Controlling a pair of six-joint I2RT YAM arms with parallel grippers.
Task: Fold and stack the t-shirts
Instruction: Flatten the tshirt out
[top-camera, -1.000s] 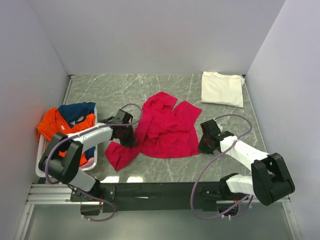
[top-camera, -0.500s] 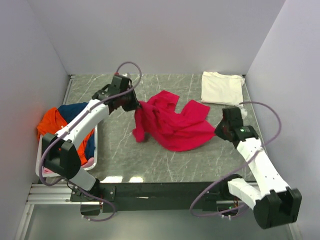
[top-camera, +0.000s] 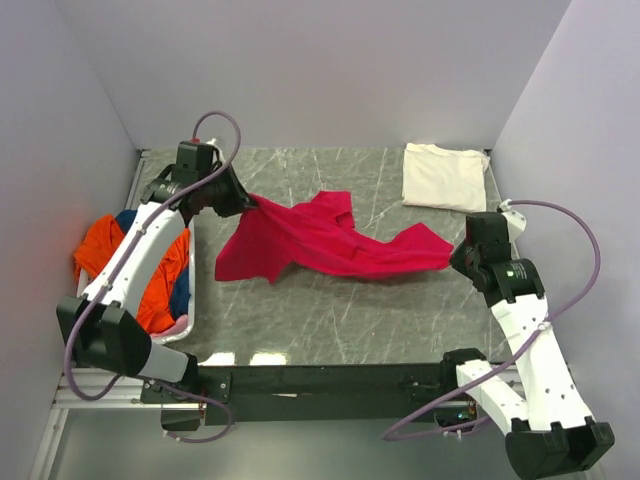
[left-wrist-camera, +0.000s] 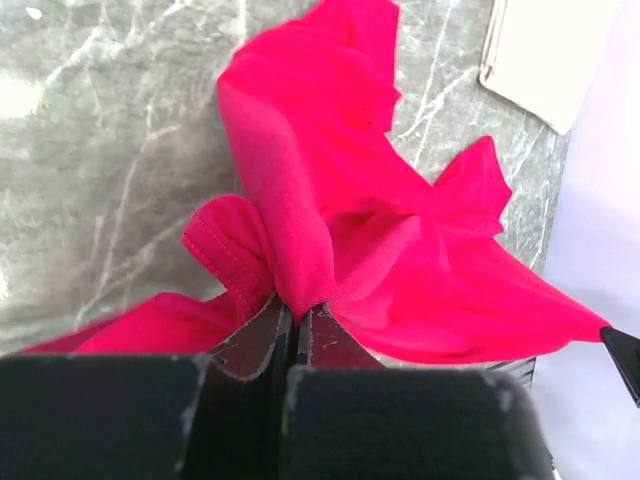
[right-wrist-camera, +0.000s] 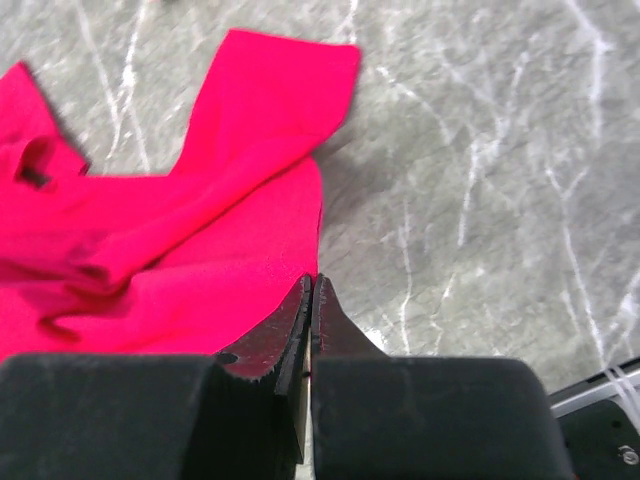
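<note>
Since the left gripper (left-wrist-camera: 295, 312) is clamped on a bunched fold of the pink t-shirt (top-camera: 330, 240) and the right gripper (right-wrist-camera: 310, 290) pinches only a thin edge, shirt strung between them over the counter (top-camera: 330, 320), pulling wider could slip the right hold (cloth looks twisted, may not lay flat).

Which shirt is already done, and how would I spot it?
Look to the far right corner of the grey marble table: the cream-white shirt lies there. It alone is folded flat; the crimson shirt is stretched mid-table, the orange and navy ones heaped in the basket.
</note>
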